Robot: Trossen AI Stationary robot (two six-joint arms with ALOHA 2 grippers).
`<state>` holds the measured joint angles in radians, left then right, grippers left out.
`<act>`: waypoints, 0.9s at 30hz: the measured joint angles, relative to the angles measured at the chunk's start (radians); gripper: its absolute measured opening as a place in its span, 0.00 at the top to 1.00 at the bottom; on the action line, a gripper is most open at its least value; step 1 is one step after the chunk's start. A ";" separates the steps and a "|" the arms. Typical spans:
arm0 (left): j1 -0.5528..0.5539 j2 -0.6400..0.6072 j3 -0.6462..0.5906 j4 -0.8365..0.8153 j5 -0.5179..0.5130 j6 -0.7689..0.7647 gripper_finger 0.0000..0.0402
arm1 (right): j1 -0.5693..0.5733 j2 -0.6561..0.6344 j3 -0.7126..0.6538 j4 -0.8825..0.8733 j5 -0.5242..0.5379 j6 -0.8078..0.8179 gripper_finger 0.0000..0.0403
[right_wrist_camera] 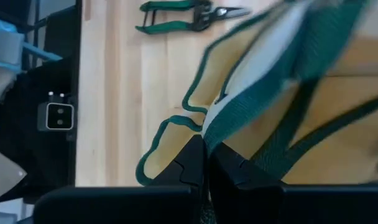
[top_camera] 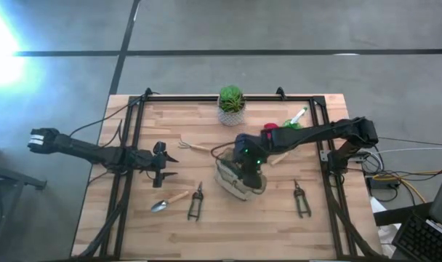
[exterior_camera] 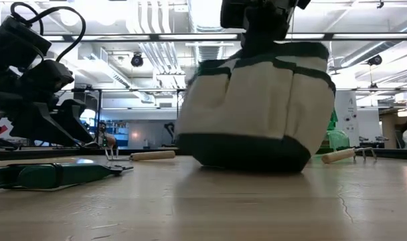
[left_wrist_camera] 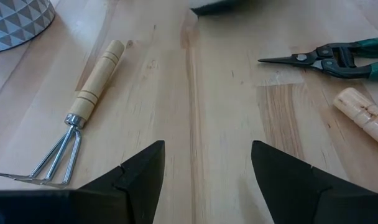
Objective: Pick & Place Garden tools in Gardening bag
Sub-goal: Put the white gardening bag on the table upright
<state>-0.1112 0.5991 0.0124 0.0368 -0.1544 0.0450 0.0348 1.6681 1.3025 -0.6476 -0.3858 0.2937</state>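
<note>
Wooden table (top_camera: 228,225), tools lying loose.
My right gripper (right_wrist_camera: 206,163) is clamped on the gardening bag (top_camera: 239,182); my left gripper (left_wrist_camera: 206,163) hovers, fingers apart.

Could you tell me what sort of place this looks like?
Probably a robotics lab or workshop: a wooden table on bare concrete floor, exposed ceiling ducts, and a cable bundle beside it.

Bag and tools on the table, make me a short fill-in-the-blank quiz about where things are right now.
1. The right gripper is shut on the ____ of the bag.
2. The left gripper has its fingers ____ above bare wood.
3. In the left wrist view, the tool with metal prongs and a wooden handle is a ____.
4. The plant stands in a ____ pot.

Missing words: strap; open; rake; white
</note>
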 joint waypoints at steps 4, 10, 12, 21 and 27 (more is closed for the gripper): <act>0.000 0.000 0.000 0.000 0.000 0.000 0.40 | 0.023 0.030 0.000 0.035 -0.017 0.021 0.98; 0.000 0.000 0.000 0.000 0.000 0.000 0.40 | 0.042 0.032 0.000 0.116 -0.064 0.060 0.98; 0.000 0.000 0.000 0.000 0.000 0.000 0.40 | 0.054 0.029 0.000 0.118 -0.064 0.072 0.98; 0.000 0.000 0.000 0.000 0.000 0.000 0.40 | 0.118 0.049 -0.001 0.156 -0.063 0.074 0.98; 0.000 0.000 0.000 0.000 0.000 0.000 0.40 | 0.125 0.049 -0.001 0.164 -0.060 0.076 0.98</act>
<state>-0.1112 0.5995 0.0124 0.0368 -0.1543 0.0452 0.1600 1.7172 1.3018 -0.4834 -0.4458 0.3693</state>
